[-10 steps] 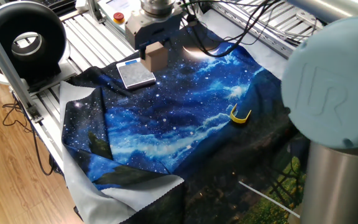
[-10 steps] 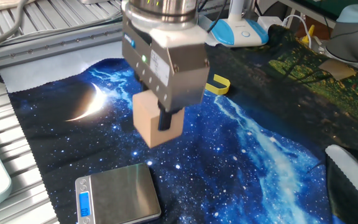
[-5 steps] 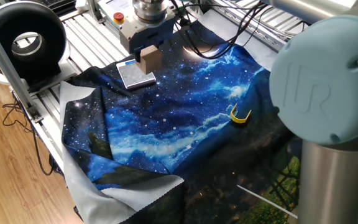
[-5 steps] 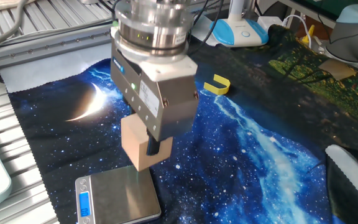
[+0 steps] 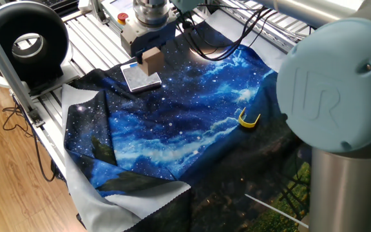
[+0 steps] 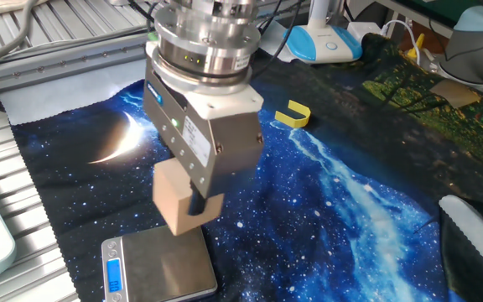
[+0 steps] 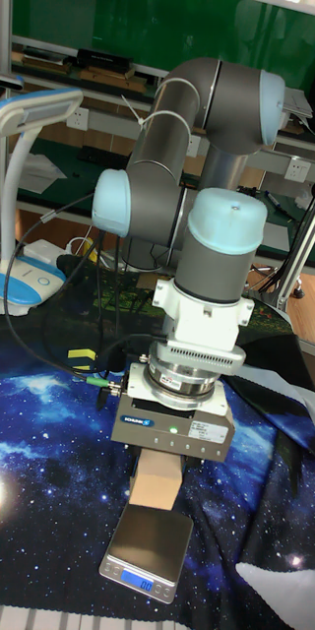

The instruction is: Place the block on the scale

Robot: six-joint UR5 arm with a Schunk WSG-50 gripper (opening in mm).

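Note:
The tan wooden block hangs in my gripper, whose fingers are shut on it. It hovers just above the far edge of the scale, a flat silvery platform with a blue display strip on the star-print cloth. From the tall fixed view the block sits above the scale, with the gripper body right over it. In one fixed view the block overlaps the scale; whether it touches the platform is unclear.
A yellow curved clip lies on the blue star-print cloth. A white-and-blue rounded device stands behind it. A black round fan and slatted metal rails sit at the table's far side.
The gripper has carried the block toward the scale and lowered it; the block now sits over the scale's platform edge instead of beside it.

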